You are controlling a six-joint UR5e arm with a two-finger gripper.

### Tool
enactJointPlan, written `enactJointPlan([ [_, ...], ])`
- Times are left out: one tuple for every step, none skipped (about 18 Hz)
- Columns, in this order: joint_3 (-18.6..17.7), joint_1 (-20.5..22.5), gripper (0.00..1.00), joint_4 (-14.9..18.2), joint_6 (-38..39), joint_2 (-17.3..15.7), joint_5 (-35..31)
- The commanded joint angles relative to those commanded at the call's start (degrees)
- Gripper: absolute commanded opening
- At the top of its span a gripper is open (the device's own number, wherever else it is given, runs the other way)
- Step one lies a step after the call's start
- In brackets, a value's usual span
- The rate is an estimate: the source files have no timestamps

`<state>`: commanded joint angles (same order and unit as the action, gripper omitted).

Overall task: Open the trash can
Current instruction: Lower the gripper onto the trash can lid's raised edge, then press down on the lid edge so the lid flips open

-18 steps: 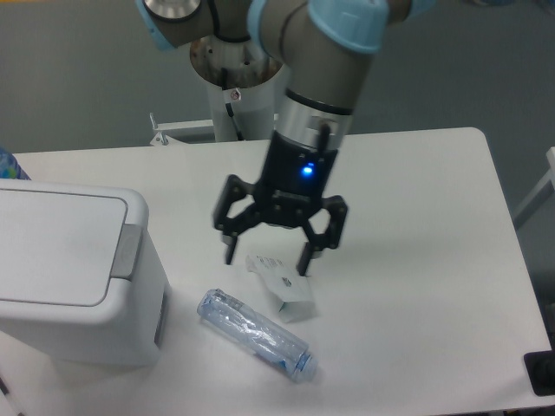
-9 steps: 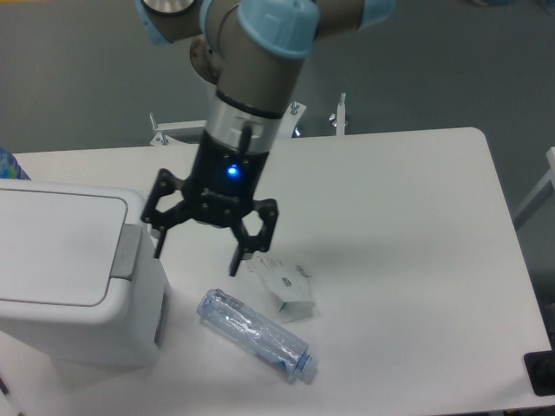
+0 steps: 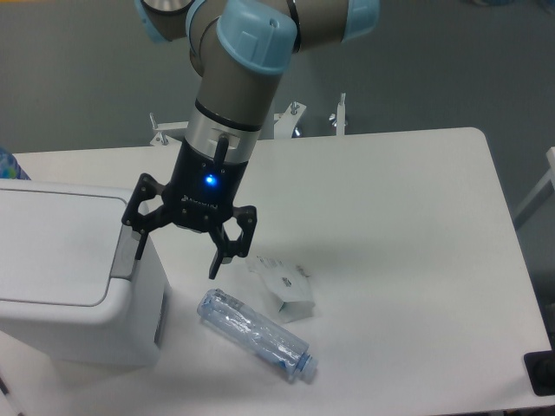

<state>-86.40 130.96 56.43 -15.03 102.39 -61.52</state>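
White boxy trash can (image 3: 74,286), lid flat and shut, grey tab (image 3: 126,252) at its rim, gripper (image 3: 178,252) spread wide over that tab, holding nothing.

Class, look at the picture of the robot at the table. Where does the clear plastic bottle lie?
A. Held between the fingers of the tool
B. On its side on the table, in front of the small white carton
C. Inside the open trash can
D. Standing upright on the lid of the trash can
B. The clear plastic bottle lies on its side on the table, just in front of the small white carton; the tool is open and holds nothing, and the trash can has its lid shut.
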Motion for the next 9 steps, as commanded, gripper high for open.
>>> enactJointPlan([
  [-0.4, -0.3, 1.00, -0.1, 0.0, 0.0, -0.4],
  [-0.7, -0.4, 1.00, -0.3, -0.1, 0.0, -0.6],
  [-0.9, -0.5, 1.00, -0.4, -0.1, 0.0, -0.9],
  [-0.9, -0.5, 1.00, -0.4, -0.1, 0.1, -1.0],
  [-1.0, -0.7, 1.00, -0.4, -0.1, 0.0, -1.1],
  [-1.0, -0.7, 1.00, -0.4, 0.0, 0.1, -1.1],
  [-1.0, -0.7, 1.00, -0.4, -0.1, 0.1, -1.3],
  [-1.0, -0.8, 1.00, -0.4, -0.1, 0.2, -1.7],
  [-1.0, -0.9, 1.00, -0.4, -0.1, 0.4, -1.7],
])
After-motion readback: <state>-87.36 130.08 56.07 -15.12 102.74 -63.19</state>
